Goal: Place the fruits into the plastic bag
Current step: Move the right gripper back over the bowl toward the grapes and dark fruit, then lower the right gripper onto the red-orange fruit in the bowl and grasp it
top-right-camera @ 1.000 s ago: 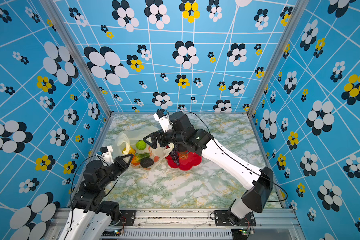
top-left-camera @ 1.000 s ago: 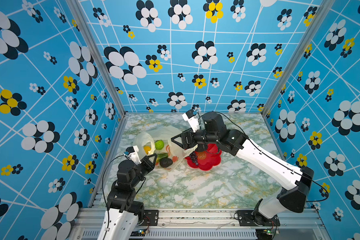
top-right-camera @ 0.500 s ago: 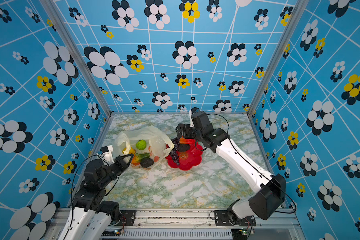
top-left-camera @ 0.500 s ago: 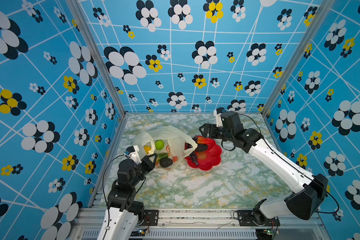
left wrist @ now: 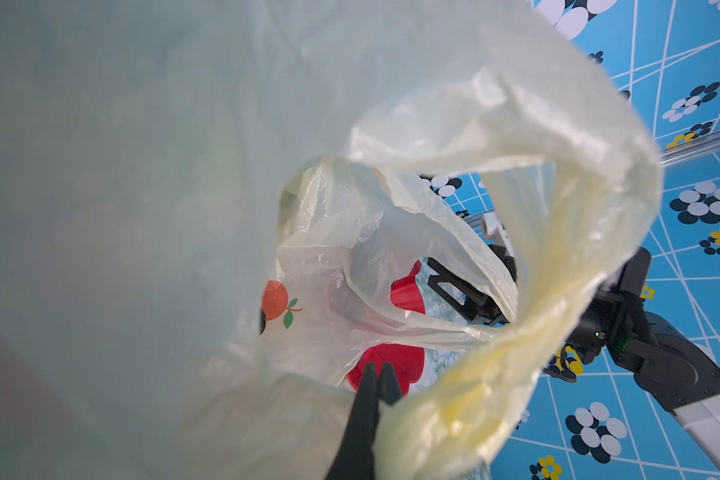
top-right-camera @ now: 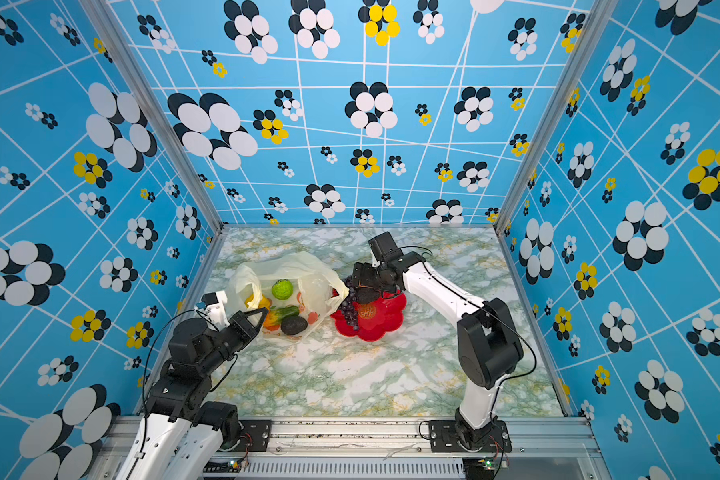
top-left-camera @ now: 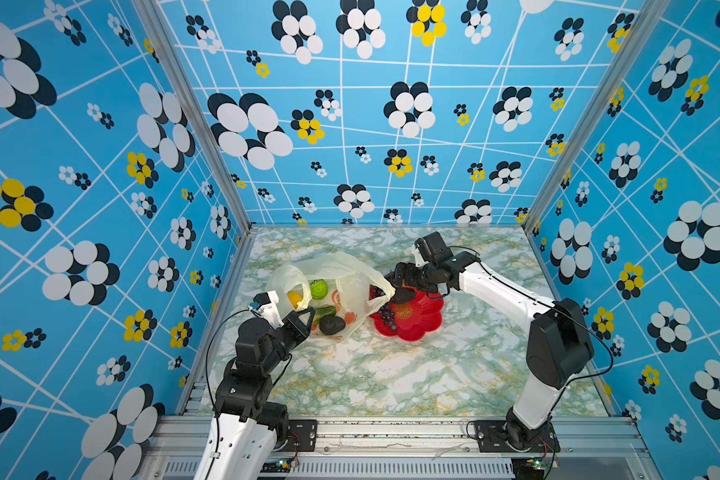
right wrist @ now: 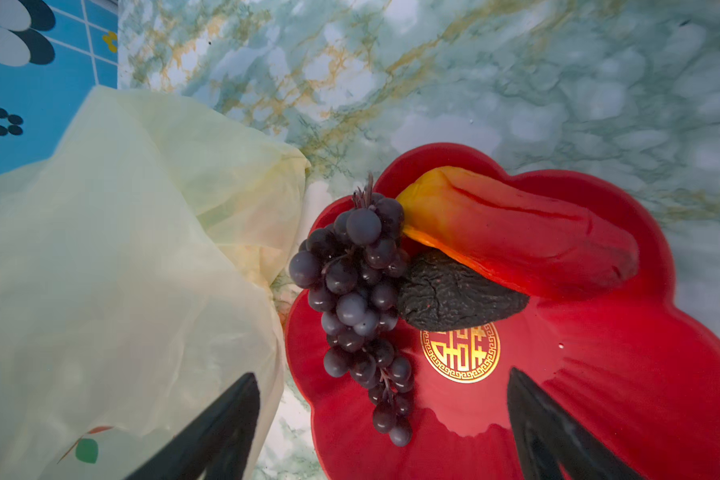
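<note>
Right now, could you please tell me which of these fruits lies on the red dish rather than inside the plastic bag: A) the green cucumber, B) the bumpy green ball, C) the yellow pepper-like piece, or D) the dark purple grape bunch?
D: the grape bunch lies on the red dish, just outside the plastic bag.

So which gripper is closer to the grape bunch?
Right. The right gripper hovers open above the grape bunch on the red dish; the left gripper is shut on the plastic bag, across it from the grapes.
</note>
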Controlling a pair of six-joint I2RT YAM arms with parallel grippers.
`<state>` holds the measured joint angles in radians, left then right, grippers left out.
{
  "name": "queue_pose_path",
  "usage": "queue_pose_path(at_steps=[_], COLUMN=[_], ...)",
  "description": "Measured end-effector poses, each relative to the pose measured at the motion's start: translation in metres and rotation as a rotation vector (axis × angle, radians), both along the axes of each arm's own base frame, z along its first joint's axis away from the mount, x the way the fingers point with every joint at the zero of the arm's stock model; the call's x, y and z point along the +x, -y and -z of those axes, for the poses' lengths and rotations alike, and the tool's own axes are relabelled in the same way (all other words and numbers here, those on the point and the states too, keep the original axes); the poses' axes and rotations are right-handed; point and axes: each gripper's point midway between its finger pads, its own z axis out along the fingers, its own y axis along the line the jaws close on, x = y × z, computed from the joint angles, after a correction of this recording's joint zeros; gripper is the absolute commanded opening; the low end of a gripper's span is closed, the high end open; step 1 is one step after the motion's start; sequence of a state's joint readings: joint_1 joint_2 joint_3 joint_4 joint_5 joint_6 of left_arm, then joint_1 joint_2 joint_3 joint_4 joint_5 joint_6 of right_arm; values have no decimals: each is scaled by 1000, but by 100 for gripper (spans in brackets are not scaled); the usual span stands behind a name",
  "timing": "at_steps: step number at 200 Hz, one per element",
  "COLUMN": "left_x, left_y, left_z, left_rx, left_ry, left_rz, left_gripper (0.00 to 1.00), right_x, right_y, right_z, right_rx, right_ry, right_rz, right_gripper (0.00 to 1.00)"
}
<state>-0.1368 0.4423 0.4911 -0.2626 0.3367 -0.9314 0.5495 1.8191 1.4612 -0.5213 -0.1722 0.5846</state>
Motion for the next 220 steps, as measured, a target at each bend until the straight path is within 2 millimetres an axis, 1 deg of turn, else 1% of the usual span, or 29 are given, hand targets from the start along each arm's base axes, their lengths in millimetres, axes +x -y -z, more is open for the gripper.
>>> queue_pose_path(at_steps=[19, 43, 79, 109, 136, 156, 183, 199, 220], left_x=[-1, -1, -1, -1, -1, -2, -4, -4, -4], left_y=[0, 0, 0, 0, 0, -1, -2, -2, -2], left_z=[-1, -1, -1, -1, -1, -1, 0, 0, 0], left_rx=[0, 0, 0, 0, 3, 7, 15, 18, 17], left_ry=[6, 6, 6, 3, 5, 8, 8, 8, 9], left_rz=[0, 0, -1, -1, 0, 1, -1, -3, -3], left_gripper=[0, 0, 0, 0, 0, 0, 0, 0, 0], right_x=[3, 8, 8, 10, 10, 10, 13, 15, 8], right_y=[-9, -22, -37, -48, -53, -49, -35, -24, -3], right_z=[8, 7, 7, 9, 13, 17, 20, 13, 0], right_rx=[-1, -1, 1, -14, -33, -61, -133, -145, -80], right_ry=[-22, -20, -25, -24, -35, -37, -24, -9, 2], right_rz=[-17, -51, -92, -127, -151, -149, -115, -62, 64], right_gripper=[94, 94, 94, 94, 94, 94, 92, 87, 85])
